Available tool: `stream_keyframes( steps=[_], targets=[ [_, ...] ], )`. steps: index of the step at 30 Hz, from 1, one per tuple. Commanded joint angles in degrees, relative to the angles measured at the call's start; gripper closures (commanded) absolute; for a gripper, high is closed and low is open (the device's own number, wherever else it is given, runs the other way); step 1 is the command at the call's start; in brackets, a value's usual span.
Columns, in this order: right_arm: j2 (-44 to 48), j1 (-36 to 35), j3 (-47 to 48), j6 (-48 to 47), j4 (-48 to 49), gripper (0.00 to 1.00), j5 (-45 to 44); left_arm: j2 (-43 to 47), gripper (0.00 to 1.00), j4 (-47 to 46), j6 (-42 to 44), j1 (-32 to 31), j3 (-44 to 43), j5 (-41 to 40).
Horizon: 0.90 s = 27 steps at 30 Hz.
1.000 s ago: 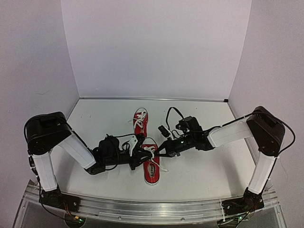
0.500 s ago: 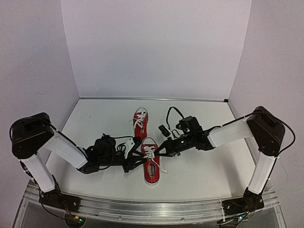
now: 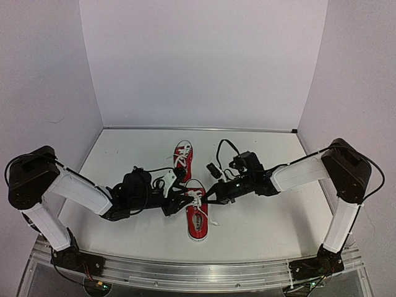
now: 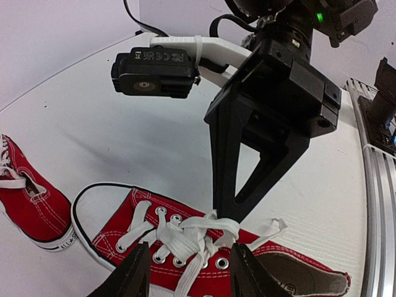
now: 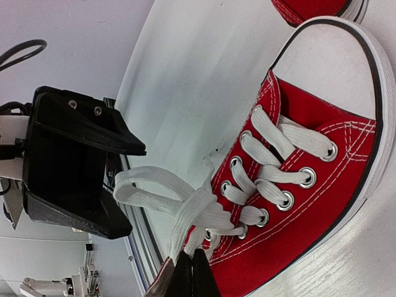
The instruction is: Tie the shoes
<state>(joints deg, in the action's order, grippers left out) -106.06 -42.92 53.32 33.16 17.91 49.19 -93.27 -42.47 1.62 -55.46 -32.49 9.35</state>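
Heel tag [image 4: 62, 246] on the far shoe [image 4: 31, 204] looks like ALL STAR. The near shoe [image 4: 117, 216] lies toe-far, heel-near. The left gripper [image 4: 190, 249] is spread over it, and the right gripper [image 5: 189, 275] is pinching its laces [image 4: 185, 232].

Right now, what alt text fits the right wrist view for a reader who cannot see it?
The right gripper, shut, pinches a white lace of a red shoe lying on the table. The lace loops toward the left gripper, whose jaws stand open beside it. A second shoe peeks in at the top edge.
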Motion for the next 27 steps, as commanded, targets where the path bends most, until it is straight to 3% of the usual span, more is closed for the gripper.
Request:
stream_keyframes(
  steps=[1, 20, 24, 27],
  targets=[
    [1.8, -0.3, 1.2, -1.0, -0.1, 1.00, 0.5, -2.6, 0.55, -2.5, -0.1, -0.2, -3.2, -0.8],
    [1.7, -0.4, 1.0, -1.2, -0.2, 1.00, 0.2, -7.9, 0.56, -11.0, -3.9, 0.3, -4.1, 0.8],
    [1.9, -0.4, 0.9, -1.2, -0.2, 1.00, 0.2, -8.9, 0.68, -10.9, -3.9, 0.5, -4.7, 1.5],
    [2.0, -0.4, 0.7, -1.2, -0.2, 1.00, -0.3, -8.8, 0.89, -12.5, -3.9, 0.5, -4.1, 3.1]
  ],
)
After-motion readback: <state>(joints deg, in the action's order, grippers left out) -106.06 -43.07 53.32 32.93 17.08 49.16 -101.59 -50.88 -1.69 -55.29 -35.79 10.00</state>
